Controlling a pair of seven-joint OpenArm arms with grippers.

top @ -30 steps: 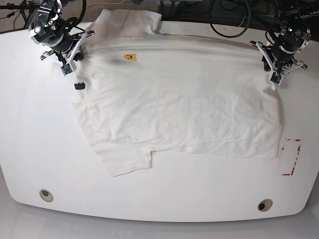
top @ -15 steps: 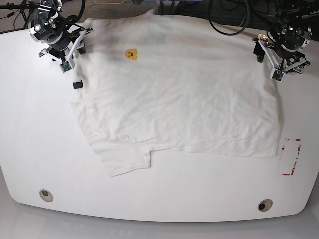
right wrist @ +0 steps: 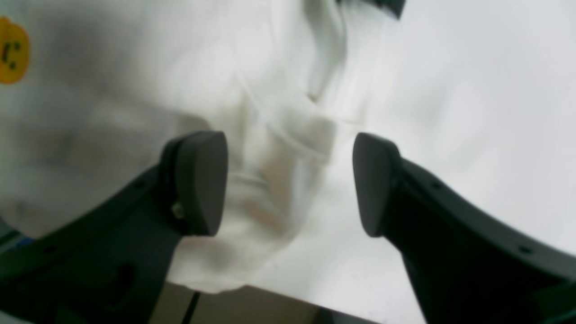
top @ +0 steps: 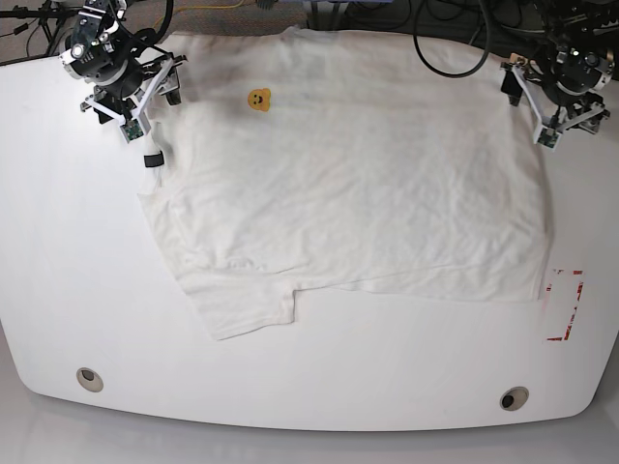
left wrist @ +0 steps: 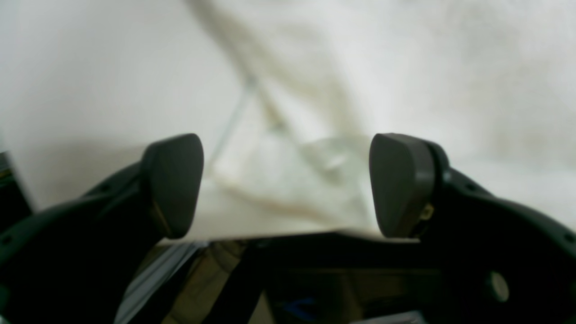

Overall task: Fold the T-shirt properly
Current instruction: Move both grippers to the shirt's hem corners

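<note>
The white T-shirt lies spread flat on the white table, with a small orange smiley patch near the far edge and a black neck label at its left side. My right gripper hovers at the shirt's far left corner. In its wrist view the right gripper is open, with rumpled shirt cloth lying loose between the fingers. My left gripper is at the far right corner. The left wrist view shows the left gripper open over a shirt corner.
One sleeve sticks out toward the table's front. Red markings sit on the table at the right. Two round holes lie near the front edge. Dark cables crowd the space behind the table.
Both grippers carried the shirt's far edge toward the back of the table, then opened and let it go. The shirt now lies spread out further back.
</note>
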